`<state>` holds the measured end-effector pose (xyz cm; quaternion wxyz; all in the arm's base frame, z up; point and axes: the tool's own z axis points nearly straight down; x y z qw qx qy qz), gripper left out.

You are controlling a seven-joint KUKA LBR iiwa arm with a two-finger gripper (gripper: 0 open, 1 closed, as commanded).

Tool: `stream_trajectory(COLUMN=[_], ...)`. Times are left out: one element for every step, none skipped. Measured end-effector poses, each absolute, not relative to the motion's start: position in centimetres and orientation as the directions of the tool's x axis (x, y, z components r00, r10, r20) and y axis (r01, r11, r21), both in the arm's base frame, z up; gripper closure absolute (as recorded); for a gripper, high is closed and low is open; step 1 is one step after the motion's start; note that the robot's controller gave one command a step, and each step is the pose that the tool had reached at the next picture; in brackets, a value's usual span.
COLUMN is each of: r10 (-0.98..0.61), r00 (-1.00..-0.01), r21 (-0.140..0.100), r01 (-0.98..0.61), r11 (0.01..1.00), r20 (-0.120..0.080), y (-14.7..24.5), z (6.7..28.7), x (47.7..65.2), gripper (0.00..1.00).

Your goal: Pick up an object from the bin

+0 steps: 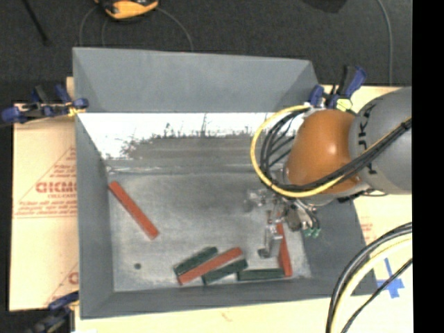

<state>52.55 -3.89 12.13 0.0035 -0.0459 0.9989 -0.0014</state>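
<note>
Status: pick not done yet, as far as I can judge. Nothing is visibly lifted clear of the bin (187,82) floor and all bars look like they're lying flat. The gripper (272,238) is down low at roughly 4 o'clock on the floor, close to the right wall. Nearest thing is the near red bar (285,261), a slim red-orange stick. It runs about 12-to-6, with its upper end tucked under the tool and its lower end towards the front wall. It's just beside the metal tip or touching it; can't resolve which. Can't tell whether the gripper is spread or closed, or whether that bar is actually pinched, since the wrist hardware hides the gap. Likely target is that bar, but that's a guess from proximity. What's left: confirm grasp, close if needed, lift out. Pose: the arm comes in from 3 o'clock. The orange cover (319,148) sits over the wrist with yellow and black cables (258,151) looped round it, and the tool points down into the bin. Other contents: a right green bar (262,275) lying crosswise at the near bar's lower end. A small cluster at 6 o'clock holds a middle red bar (211,265) and an upper green bar (195,260). A far red bar (132,209) lies alone at 9 o'clock, well apart.
</note>
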Motion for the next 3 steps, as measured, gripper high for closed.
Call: stream_trajectory(r10=[-0.243, -0.309, -0.524], r00=[-0.97, -0.951, -0.852], r21=[-0.001, -0.003, -0.002], r01=[-0.243, -0.309, -0.524], r11=[0.97, 0.951, 0.852], r20=[0.003, -0.005, -0.003], y=[1.0, 2.6, 5.9], z=[13.0, 12.2, 7.3], x=[53.4, 53.1, 51.3], gripper=[0.0, 0.0, 0.0])
